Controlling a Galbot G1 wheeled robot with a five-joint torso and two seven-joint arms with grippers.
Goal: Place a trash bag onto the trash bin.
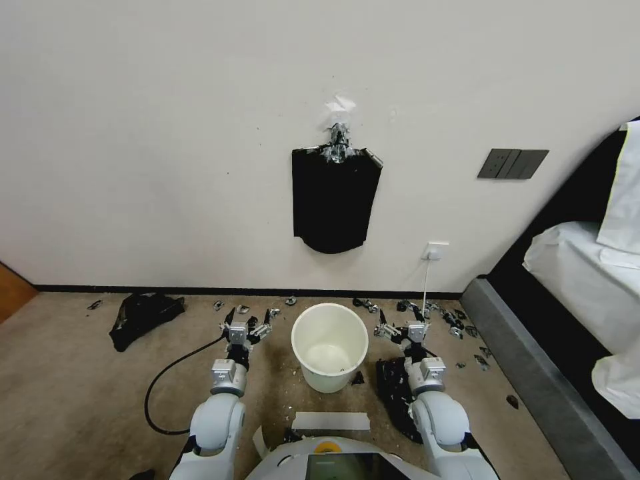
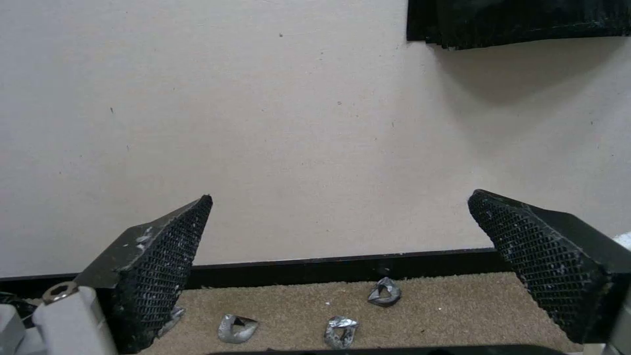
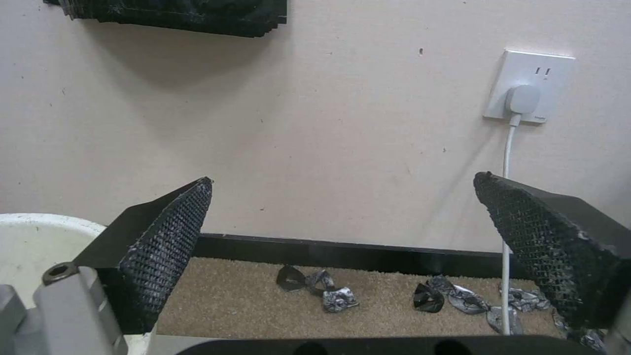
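Note:
The trash bin point(image 1: 331, 381), round and cream-white, stands open on the carpet just ahead of my base, with nothing over its rim. A slice of that rim point(image 3: 39, 220) shows in the right wrist view. My left gripper point(image 1: 251, 321) hovers low beside the bin on its left. It is open, and its mesh pads frame bare wall point(image 2: 340, 195). My right gripper point(image 1: 401, 324) is level with it on the bin's right side, also open and holding nothing point(image 3: 343, 177). The trash bags are in view.
A flat black bundle of bags point(image 1: 335, 200) hangs taped to the wall above the bin. Black plastic heaps lie at the left point(image 1: 143, 317) and by my right arm point(image 1: 393, 387). Silver scraps point(image 3: 332, 293) dot the skirting. A wall outlet point(image 1: 435, 251), a bed frame point(image 1: 527, 373) and a floor cable point(image 1: 167, 373) are nearby.

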